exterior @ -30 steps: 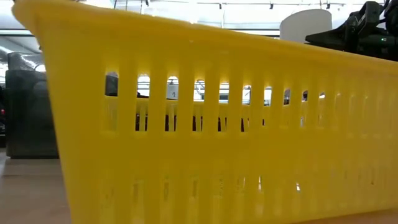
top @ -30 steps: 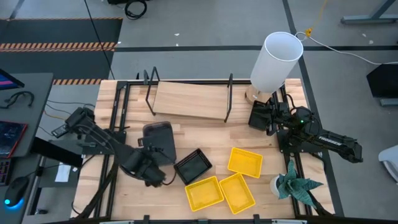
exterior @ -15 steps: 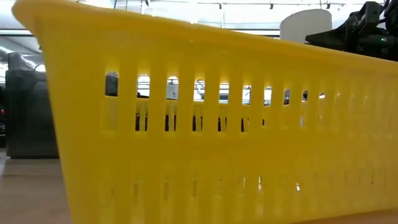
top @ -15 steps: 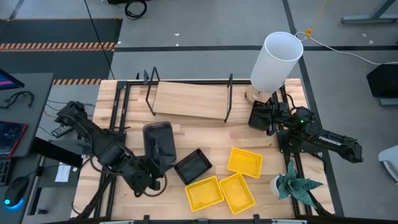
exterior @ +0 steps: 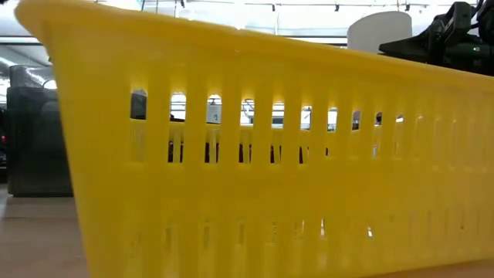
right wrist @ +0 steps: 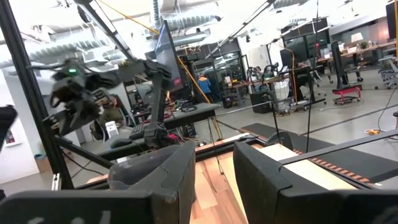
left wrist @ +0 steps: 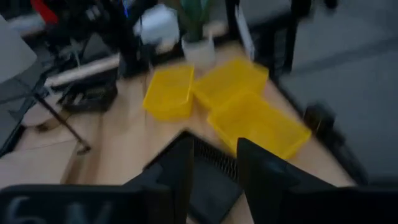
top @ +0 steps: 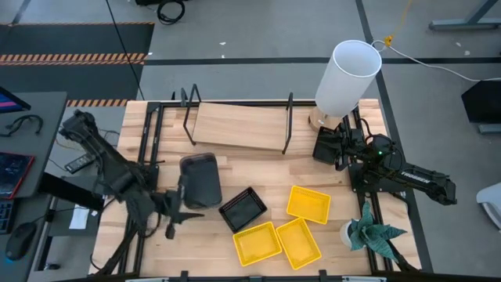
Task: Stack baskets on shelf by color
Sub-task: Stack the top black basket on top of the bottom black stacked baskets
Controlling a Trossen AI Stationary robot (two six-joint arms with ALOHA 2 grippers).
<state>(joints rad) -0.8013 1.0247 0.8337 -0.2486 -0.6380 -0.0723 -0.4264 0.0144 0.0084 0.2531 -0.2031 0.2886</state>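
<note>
In the high view the shelf [top: 239, 125] stands at the table's far side, with nothing on its board. A smoky grey basket [top: 200, 180] rests flat on the table in front of it. A black slatted basket [top: 243, 208] lies to its right. Three yellow baskets [top: 308, 203], [top: 257, 243], [top: 298, 241] lie near the front edge. My left gripper [top: 178, 215] hovers open to the near left of the grey basket and holds nothing. In its wrist view the black basket [left wrist: 211, 180] shows between the fingers. My right gripper [right wrist: 214, 180] waits open at the far right.
A white lamp shade [top: 348, 77] stands at the far right corner, beside the right arm [top: 368, 160]. A small potted plant [top: 372, 233] sits at the near right edge. One yellow basket wall [exterior: 270, 154] fills the low view. Bare tabletop lies between the shelf and the baskets.
My left arm has risen beside the grey basket. Its gripper has turned and points toward the baskets on the right. The baskets have stayed where they were.
</note>
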